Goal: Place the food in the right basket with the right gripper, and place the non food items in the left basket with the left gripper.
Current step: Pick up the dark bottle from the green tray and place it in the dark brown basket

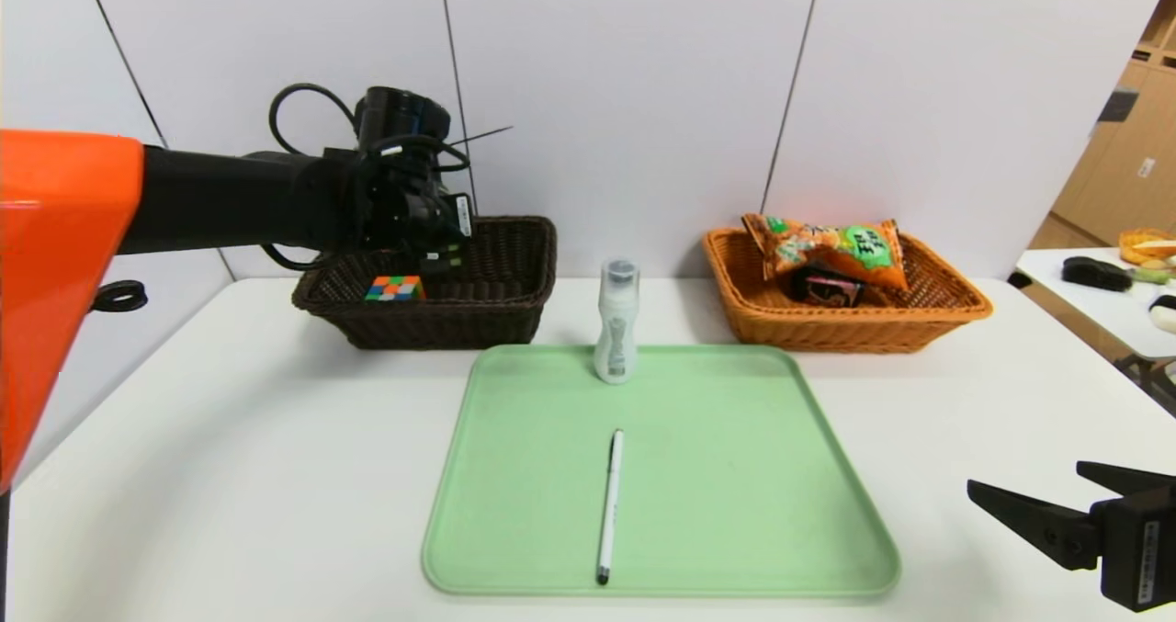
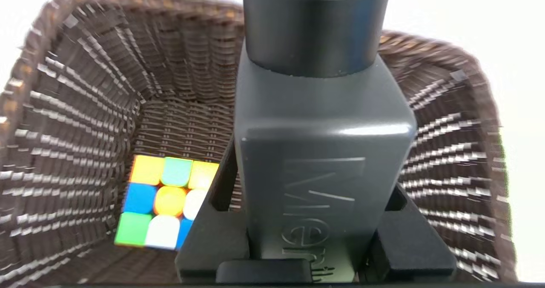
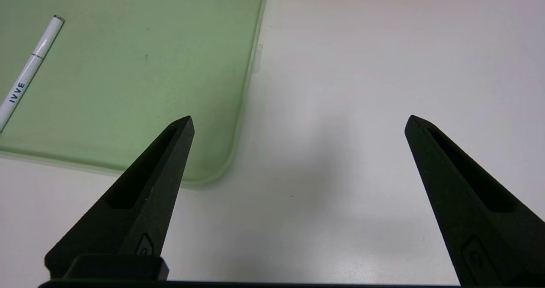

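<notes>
Hovering over the dark basket, left hand grips a rigid, grey bottle; right hand gapes.

Left hand fingers hidden behind its body, dark packet half under snack bag
</notes>
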Robot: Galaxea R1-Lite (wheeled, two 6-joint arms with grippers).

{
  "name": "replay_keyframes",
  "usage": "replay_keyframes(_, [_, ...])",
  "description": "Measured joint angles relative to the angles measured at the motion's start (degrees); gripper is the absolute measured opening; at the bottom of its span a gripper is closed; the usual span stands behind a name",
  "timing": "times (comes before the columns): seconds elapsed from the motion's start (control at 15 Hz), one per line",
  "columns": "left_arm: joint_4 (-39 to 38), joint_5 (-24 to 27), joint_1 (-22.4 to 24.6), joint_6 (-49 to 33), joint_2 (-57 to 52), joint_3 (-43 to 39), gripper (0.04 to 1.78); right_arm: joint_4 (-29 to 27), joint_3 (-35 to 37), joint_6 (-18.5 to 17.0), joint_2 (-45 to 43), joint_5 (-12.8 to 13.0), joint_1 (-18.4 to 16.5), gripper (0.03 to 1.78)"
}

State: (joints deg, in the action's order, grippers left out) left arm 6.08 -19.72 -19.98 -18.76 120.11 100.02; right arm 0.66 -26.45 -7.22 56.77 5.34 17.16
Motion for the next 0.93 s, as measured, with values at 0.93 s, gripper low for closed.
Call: replay_keyframes(0.93, [-10.4,-7.1,-0.3,6.7,11.2,2.5,0.61,0.2,0.0,0.0,0.4,-0.2,0.0,1.71])
